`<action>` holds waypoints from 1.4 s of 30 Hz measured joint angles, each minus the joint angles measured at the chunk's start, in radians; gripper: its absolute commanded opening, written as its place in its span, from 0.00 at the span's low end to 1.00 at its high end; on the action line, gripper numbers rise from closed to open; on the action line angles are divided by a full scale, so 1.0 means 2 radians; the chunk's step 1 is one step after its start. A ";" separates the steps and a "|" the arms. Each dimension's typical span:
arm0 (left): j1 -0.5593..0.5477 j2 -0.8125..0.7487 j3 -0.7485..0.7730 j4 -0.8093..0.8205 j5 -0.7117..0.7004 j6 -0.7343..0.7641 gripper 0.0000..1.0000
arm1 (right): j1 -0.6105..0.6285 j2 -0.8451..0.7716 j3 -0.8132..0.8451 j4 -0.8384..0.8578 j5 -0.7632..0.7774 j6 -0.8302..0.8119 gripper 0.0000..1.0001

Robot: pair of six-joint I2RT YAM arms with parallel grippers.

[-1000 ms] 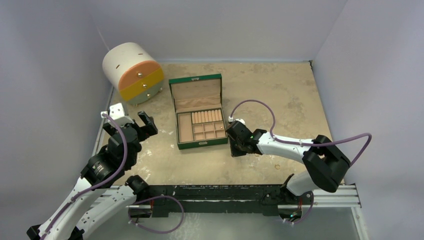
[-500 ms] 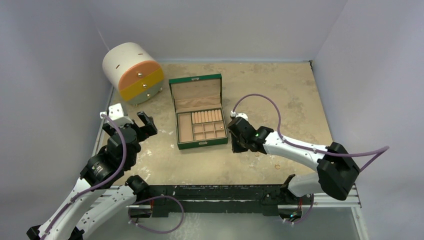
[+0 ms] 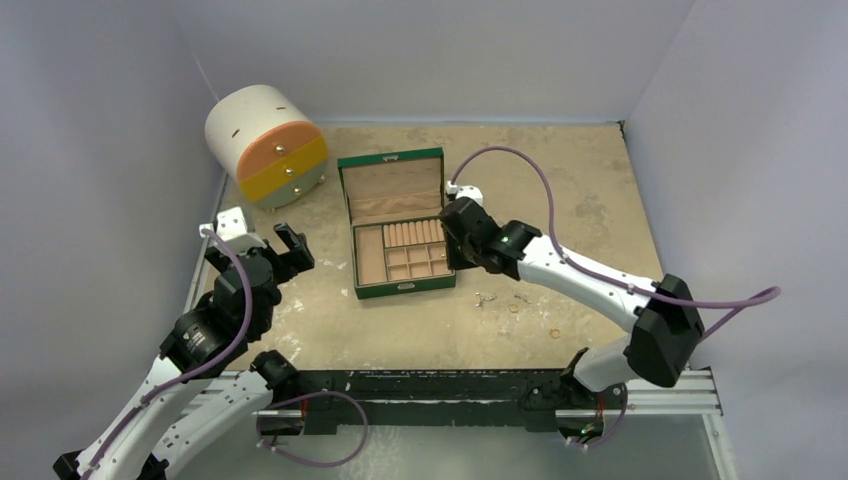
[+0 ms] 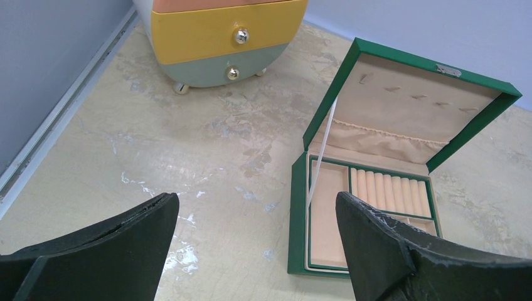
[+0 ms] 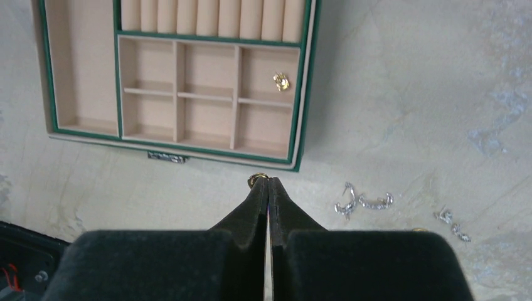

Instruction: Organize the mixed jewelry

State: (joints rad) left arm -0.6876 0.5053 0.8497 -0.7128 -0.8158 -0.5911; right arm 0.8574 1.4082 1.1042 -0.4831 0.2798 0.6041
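Beige, scuffed counter [image 3: 560, 190] w/ pale lilac walls on 3 sides. 2 arms at the near edge.

1 open green jewelry box [image 3: 392, 288] mid-counter. Inside: 1 long compartment on its left, 1 row of ring rolls, and 6 small square compartments in 2 rows of 3.

1 round drawer unit [image 3: 262, 135] at back left. It has 3 drawer fronts (orange, yellow, teal), w/ 2 metal knobs visible in the left wrist view.

Right jaws are clenched tip to tip, pinching 1 tiny gold piece [image 5: 256, 179]. In the top view they sit over the box's right edge. A 2nd gold piece [image 5: 280, 81] lies in the back-right small compartment.

Loose on the counter, right of the box front: 2 clusters of silver bits [image 5: 364, 202]. 2 gold rings [image 3: 513, 308] lie nearer the arm bases, apart from each other.

Left jaws are released wide, holding nothing, at the counter's left side, well apart from the box.
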 measured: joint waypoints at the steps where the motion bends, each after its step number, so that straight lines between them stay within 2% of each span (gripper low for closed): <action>1: 0.000 0.000 0.000 0.000 0.000 0.000 0.96 | 0.000 0.011 0.011 0.000 0.001 -0.002 0.00; 8: 0.000 -0.001 0.000 0.000 0.000 0.000 0.96 | 0.000 0.085 0.064 0.001 0.024 -0.012 0.00; 24: 0.000 -0.004 0.000 0.000 0.000 0.000 0.97 | -0.010 0.188 0.120 0.014 0.046 -0.020 0.00; 42: 0.000 -0.005 0.000 0.000 -0.001 0.000 0.98 | -0.017 0.226 0.139 0.019 0.047 -0.020 0.00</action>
State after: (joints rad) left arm -0.6876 0.4957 0.8497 -0.7128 -0.8177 -0.5911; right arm 0.8234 1.8599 1.3815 -0.4458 0.3744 0.5640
